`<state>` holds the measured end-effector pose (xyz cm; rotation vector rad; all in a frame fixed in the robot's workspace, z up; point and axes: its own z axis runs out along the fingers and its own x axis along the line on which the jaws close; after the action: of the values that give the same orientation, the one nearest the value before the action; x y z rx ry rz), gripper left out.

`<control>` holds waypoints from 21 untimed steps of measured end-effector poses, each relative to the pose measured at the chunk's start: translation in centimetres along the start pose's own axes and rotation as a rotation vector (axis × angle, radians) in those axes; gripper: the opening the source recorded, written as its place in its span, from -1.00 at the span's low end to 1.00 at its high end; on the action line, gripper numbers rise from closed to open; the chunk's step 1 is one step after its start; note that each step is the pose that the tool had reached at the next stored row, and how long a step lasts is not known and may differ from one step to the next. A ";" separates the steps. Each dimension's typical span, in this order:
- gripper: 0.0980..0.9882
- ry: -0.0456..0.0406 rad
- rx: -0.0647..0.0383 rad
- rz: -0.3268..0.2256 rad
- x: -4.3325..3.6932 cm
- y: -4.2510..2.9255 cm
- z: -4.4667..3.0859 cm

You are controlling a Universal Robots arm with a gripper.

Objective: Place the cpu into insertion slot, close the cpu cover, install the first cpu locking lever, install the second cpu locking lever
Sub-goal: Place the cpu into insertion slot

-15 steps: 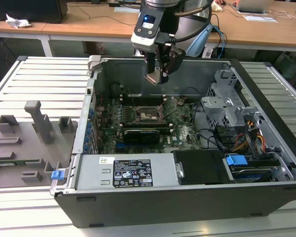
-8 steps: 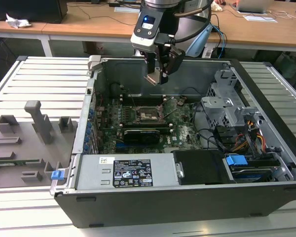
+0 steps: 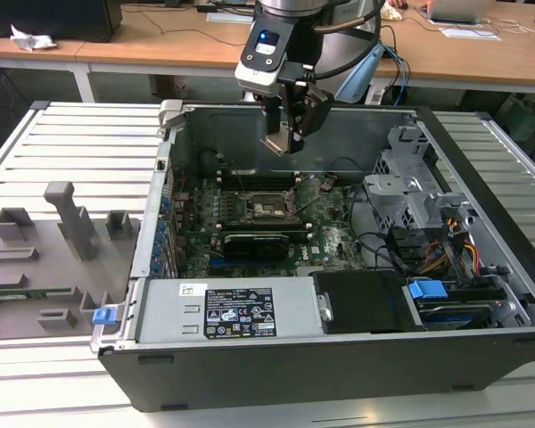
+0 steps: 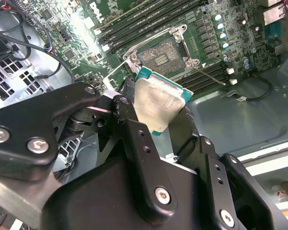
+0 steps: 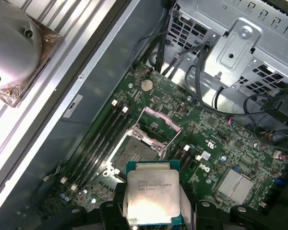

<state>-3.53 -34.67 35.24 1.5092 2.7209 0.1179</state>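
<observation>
Here, the gripper [image 4: 156, 111] is clamped across opposite edges of the cpu [image 5: 151, 194], a light, rigid, smooth-faced and probably fragile chip, best held by its rims; it hangs above and apart from the empty insertion slot [image 5: 134, 154], whose cpu cover [image 5: 162, 118] stands raised beyond.

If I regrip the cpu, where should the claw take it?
Likely by two opposite edges, as the claw holds the cpu, coming from the metal-face side: it is a thin flat square, and that leaves the far face free toward the insertion slot.
</observation>
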 end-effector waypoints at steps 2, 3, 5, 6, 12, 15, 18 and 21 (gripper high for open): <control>-0.04 -0.0015 0.000 0.015 0.00 -0.01 0.03; -0.04 -0.0022 0.000 0.022 0.00 0.00 0.04; -0.04 -0.0054 0.000 0.056 0.00 -0.01 0.13; -0.04 -0.0065 0.000 0.068 0.00 -0.01 0.17; -0.04 -0.0120 -0.001 0.136 0.00 -0.03 0.35; -0.04 -0.0145 -0.001 0.168 0.00 -0.03 0.40; -0.04 -0.0171 -0.002 0.200 0.00 -0.04 0.47; -0.04 -0.0205 -0.002 0.242 0.00 -0.05 0.53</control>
<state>-3.54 -34.67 34.71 1.8221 2.5106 0.1095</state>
